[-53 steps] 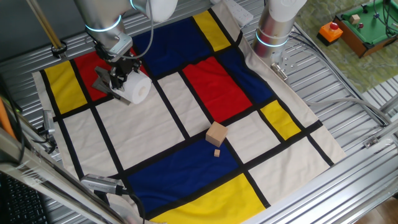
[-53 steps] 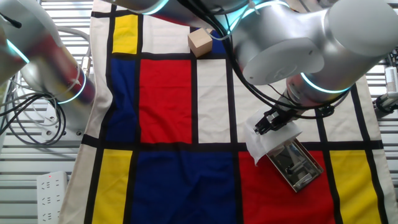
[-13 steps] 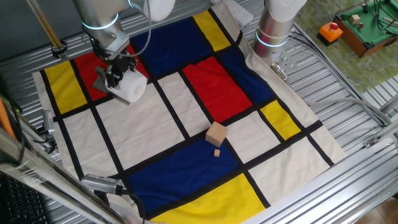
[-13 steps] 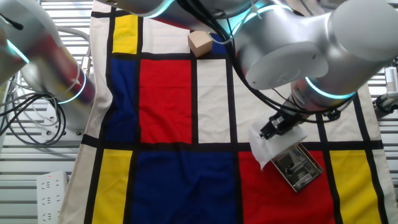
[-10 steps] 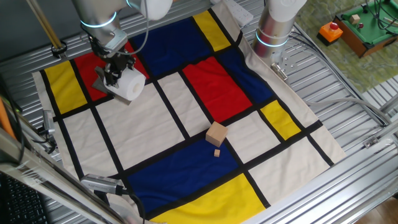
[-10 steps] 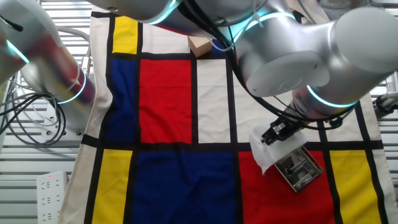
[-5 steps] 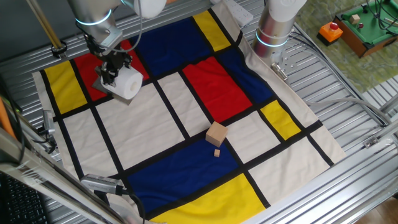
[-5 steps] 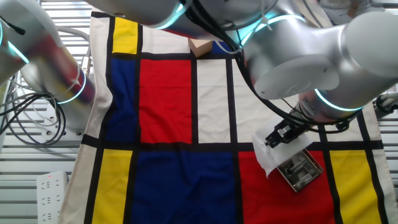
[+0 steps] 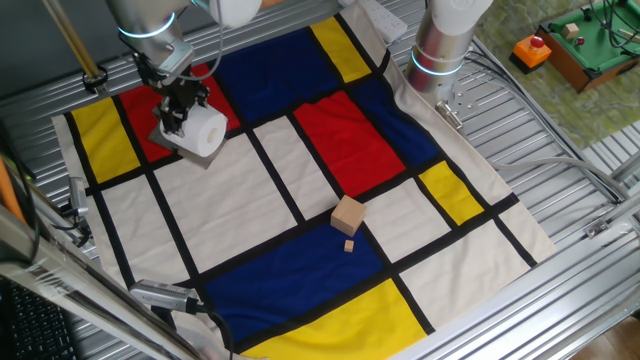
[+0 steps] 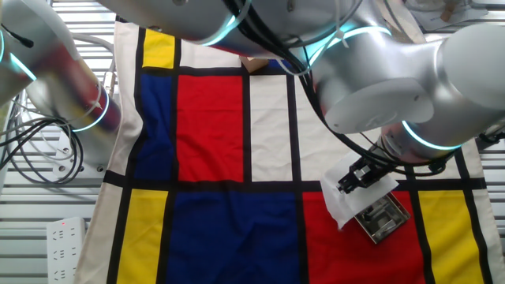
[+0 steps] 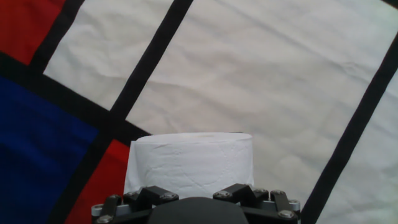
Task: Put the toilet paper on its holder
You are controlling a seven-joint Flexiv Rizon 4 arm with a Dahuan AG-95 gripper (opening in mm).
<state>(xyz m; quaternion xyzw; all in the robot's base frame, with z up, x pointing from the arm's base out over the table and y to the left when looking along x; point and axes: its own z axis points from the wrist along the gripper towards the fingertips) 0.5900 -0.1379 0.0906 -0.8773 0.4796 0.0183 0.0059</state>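
The toilet paper (image 9: 207, 133) is a white roll, held off the cloth at the far left over a red patch. My gripper (image 9: 181, 110) is shut on it from above. In the other fixed view the toilet paper (image 10: 342, 199) hangs under the gripper (image 10: 360, 178) and covers the far end of the grey metal holder (image 10: 383, 218), which lies on the red patch. In the hand view the toilet paper (image 11: 189, 163) fills the lower middle, right in front of the black hand. The holder's bar is hidden by the roll.
A tan wooden block (image 9: 348, 215) with a small chip (image 9: 349, 245) beside it lies on the chequered cloth near its middle. A second silver arm base (image 9: 440, 45) stands at the far right edge of the cloth. Metal slats surround the cloth.
My gripper has carried the roll a little to the far left in one fixed view; in the other fixed view the roll has slid further over the holder's plate.
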